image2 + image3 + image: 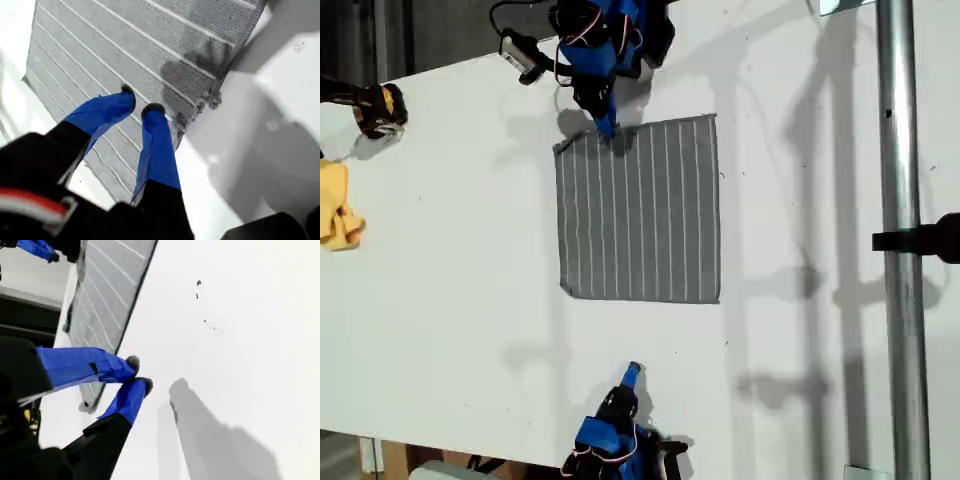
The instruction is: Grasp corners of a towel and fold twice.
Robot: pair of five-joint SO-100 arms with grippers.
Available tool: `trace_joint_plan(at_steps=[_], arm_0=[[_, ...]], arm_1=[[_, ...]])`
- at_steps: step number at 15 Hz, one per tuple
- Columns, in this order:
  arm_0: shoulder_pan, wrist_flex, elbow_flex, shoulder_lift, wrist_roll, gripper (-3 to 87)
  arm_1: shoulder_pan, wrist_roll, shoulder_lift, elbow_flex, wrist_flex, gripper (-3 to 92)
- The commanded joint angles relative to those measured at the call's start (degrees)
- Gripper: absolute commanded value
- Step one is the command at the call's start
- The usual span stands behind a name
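The towel (pixel 640 210) lies flat on the white table, grey with fine white stripes. My first gripper (pixel 607 128) comes in from the exterior view's top. Its tips rest at the towel's far edge, a little in from the corner (pixel 560 148) at the exterior view's upper left. In the first wrist view that gripper (pixel 140 100) hovers over the striped towel (pixel 125 45) beside a rumpled edge, open by a narrow gap, holding nothing. My second gripper (pixel 632 372) is over bare table below the towel's near edge. In its own view it (pixel 139 373) is shut and empty, with the towel (pixel 107 285) beyond.
A yellow cloth (pixel 338 205) lies at the exterior view's left edge, with a black and yellow object (pixel 375 108) above it. A metal pole (pixel 900 240) runs down the exterior view's right side. A small camera on a cable (pixel 525 55) sits by the first arm's base.
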Motion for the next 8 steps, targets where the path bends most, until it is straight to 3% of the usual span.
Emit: trace_joint_plan(at_steps=[1,8], arm_0=[[-6.2,0.4,0.1,0.4,-27.7,-1.6],[-6.4,0.4,0.1,0.4,-27.5,-1.0]], arm_1=[[-5.2,-1.5,-0.1,-1.8,-0.3,-0.1],[-5.6,-1.5,-0.1,-2.8,-0.4,-0.1]])
